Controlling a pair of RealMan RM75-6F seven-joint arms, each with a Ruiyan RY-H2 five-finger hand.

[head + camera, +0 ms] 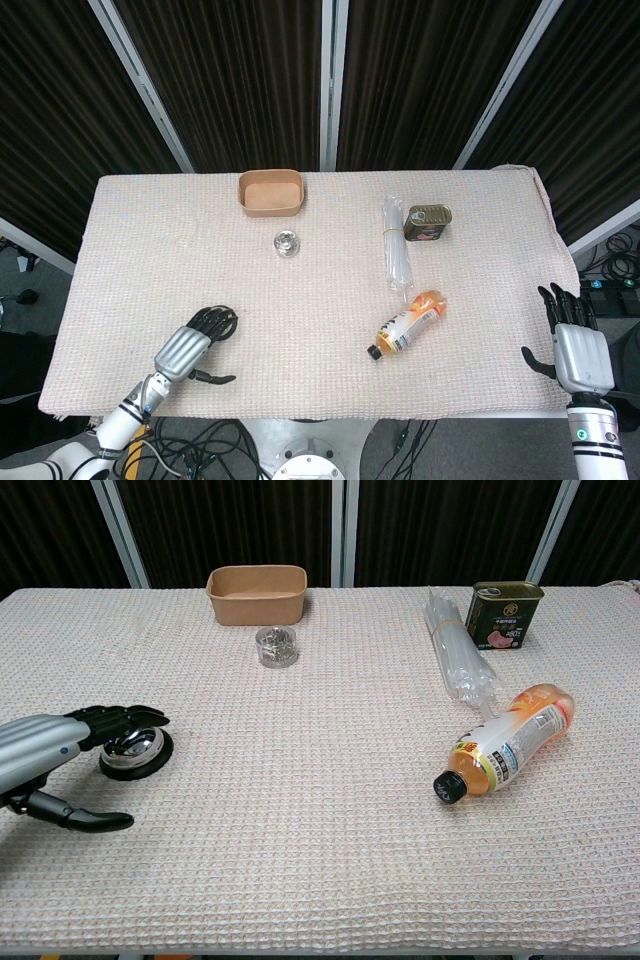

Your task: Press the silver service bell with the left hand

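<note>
The silver service bell [135,750] sits on its black base at the table's front left; in the head view only a sliver of the bell [231,320] shows past the fingers. My left hand [62,750] lies flat over it, fingertips [140,718] stretched across the dome's top, thumb spread out toward the table's front edge. Whether the fingers touch the button I cannot tell. The same left hand [190,347] shows in the head view with its fingers covering the bell. My right hand [575,345] hangs open at the table's front right corner, holding nothing.
A brown paper bowl [257,593] stands at the back, a small glass jar [276,646] in front of it. A bundle of clear tubes [458,660], a green tin [504,614] and a toppled orange bottle [506,739] lie on the right.
</note>
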